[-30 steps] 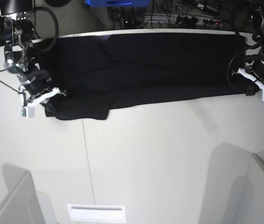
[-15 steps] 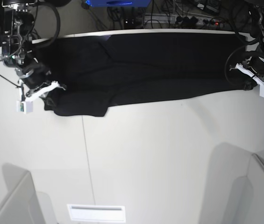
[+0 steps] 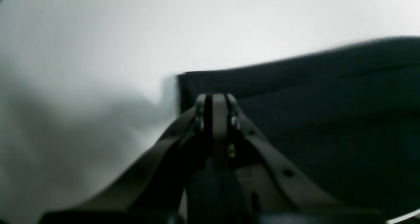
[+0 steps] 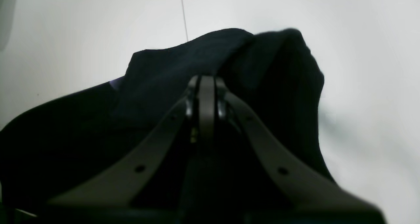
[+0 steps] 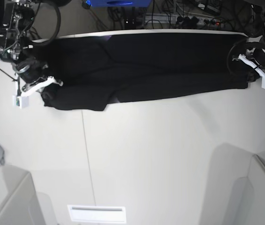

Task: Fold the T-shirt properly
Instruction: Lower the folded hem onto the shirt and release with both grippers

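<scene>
Left wrist: left end effector [image 3: 215, 100] clenched on T-shirt [image 3: 328, 119] corner over tabletop [image 3: 131, 36]. Right wrist: right end effector [image 4: 206, 82] clamped on bunched fabric. Base: shirt stretched along tabletop's far edge between both arms.

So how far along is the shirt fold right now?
Done: the T-shirt lies stretched into a long band along the table's far edge. In hand: the left gripper and right gripper are each shut on one end of it. Left: it is still a long strip with a bunched sleeve, so the crosswise folds remain.
</scene>
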Controlling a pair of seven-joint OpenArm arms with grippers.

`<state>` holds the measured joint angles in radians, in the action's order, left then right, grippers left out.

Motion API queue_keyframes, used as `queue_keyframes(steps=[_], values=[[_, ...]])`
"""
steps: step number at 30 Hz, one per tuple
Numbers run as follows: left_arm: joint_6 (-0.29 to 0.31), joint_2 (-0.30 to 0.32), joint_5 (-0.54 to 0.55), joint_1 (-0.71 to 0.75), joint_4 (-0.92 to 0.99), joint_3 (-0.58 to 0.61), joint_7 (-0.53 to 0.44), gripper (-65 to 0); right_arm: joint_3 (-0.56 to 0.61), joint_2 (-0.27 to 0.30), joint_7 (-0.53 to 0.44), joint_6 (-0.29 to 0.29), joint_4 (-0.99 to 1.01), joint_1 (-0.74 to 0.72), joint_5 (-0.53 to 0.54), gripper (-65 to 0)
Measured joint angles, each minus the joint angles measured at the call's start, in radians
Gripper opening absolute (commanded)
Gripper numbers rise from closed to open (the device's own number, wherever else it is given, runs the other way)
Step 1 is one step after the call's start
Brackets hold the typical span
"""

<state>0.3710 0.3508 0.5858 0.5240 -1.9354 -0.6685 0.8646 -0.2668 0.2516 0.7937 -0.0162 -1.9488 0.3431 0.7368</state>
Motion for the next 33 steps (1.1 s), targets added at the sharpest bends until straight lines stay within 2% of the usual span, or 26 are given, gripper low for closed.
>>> queue_keyframes(steps=[24, 33], values=[[0.0, 0.003, 0.007, 0.136, -0.01, -0.024, -0.007, -65.0, -0.013, 0.0, 0.0, 0.0, -0.026, 0.098, -0.004, -65.0], [0.0, 0.001, 0.005, 0.138, -0.009, -0.024, -0.007, -65.0, -0.013, 0.0, -0.003, 0.001, 0.026, 0.099, -0.004, -65.0]])
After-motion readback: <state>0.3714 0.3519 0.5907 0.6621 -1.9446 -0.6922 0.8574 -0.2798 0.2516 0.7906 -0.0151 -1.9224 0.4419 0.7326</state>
